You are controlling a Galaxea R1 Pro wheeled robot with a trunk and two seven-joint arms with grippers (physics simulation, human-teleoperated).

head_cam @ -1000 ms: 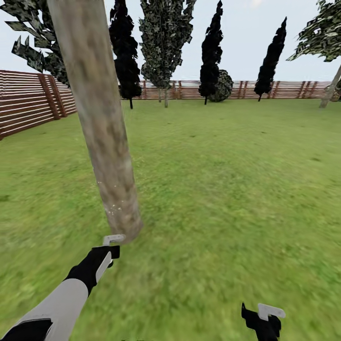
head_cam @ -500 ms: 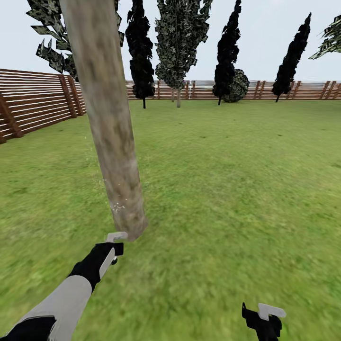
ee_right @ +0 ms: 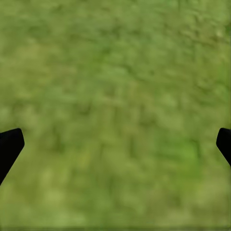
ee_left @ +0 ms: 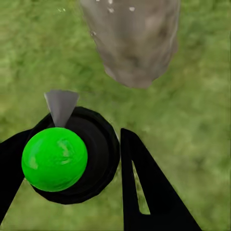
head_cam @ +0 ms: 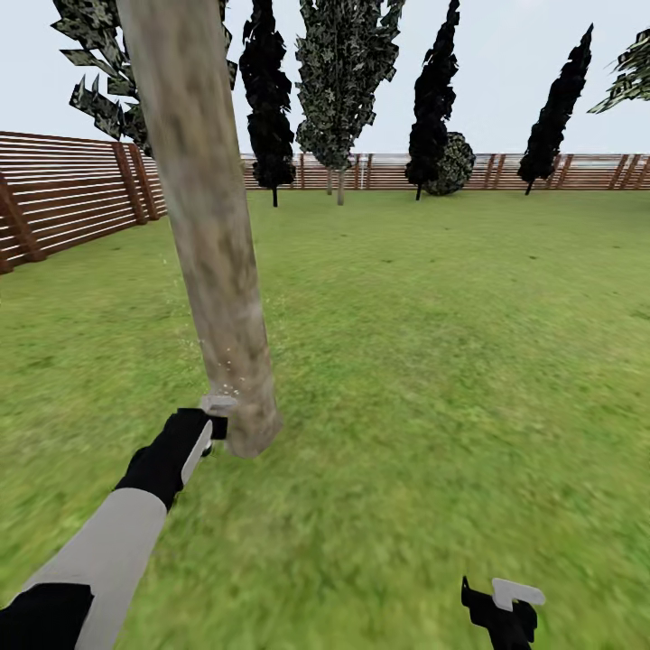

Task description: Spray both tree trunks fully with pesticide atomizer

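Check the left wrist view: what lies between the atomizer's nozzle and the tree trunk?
Only bare grass separates the atomizer from the tree trunk, seen in the left wrist view.

Left gripper near tree trunk base; right gripper low over grass

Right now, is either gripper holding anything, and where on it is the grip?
The left gripper holds the pesticide atomizer by its round black body, nozzle toward the tree trunk. The right gripper is open over grass, holding nothing.
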